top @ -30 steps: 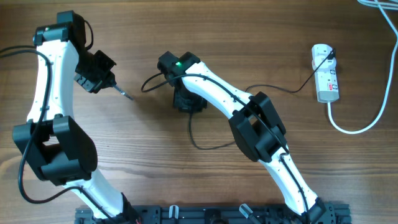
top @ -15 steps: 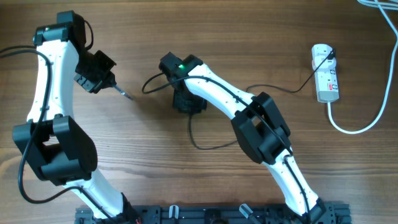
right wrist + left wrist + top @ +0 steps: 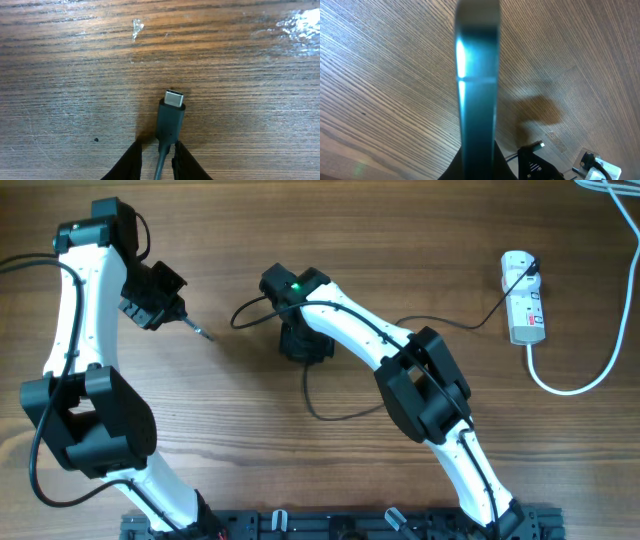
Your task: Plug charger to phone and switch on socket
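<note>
While the right end effector straddles the charger, its tip protrudes.

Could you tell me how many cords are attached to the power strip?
2: the thin black charger cable leaves the power strip's top end heading left, and the thick white cord leaves its lower end, looping right.

White arms carry black joints, black cables, one green light.

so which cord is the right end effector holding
None yet; the thin black charger cable lies between its open fingers, metal plug tip showing just past the right end effector. The thick white cord lies far off by the socket, untouched.
</note>
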`<act>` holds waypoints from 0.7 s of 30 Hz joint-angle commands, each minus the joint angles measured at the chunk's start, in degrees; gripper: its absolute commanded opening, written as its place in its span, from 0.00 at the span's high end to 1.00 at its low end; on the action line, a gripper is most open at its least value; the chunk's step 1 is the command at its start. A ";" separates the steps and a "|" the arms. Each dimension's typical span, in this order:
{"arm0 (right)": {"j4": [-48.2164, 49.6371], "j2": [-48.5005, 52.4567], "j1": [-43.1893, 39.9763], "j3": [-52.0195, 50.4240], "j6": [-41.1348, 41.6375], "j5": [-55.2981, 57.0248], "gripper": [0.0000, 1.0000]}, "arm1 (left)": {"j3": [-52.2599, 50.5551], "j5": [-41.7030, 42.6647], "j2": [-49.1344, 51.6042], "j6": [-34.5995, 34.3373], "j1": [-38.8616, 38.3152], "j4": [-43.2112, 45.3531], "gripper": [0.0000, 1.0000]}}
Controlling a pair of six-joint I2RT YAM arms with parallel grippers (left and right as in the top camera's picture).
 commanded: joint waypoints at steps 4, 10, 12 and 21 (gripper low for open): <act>-0.48 3.61 -0.76 -2.89 -1.27 -0.87 0.76 | -0.04 -0.35 -1.57 -0.50 0.15 -0.31 0.96; -0.33 3.61 -0.87 -2.89 -1.27 0.39 0.76 | -0.04 -0.35 -1.57 -0.48 0.15 -0.28 0.96; -0.37 3.61 -0.87 -2.89 -1.29 0.90 0.76 | -0.04 -0.35 -1.57 -0.48 0.15 -0.31 0.96; -0.52 3.61 -0.92 -2.89 -2.62 1.40 0.83 | -0.04 -0.35 -1.57 -0.50 0.15 -0.31 0.96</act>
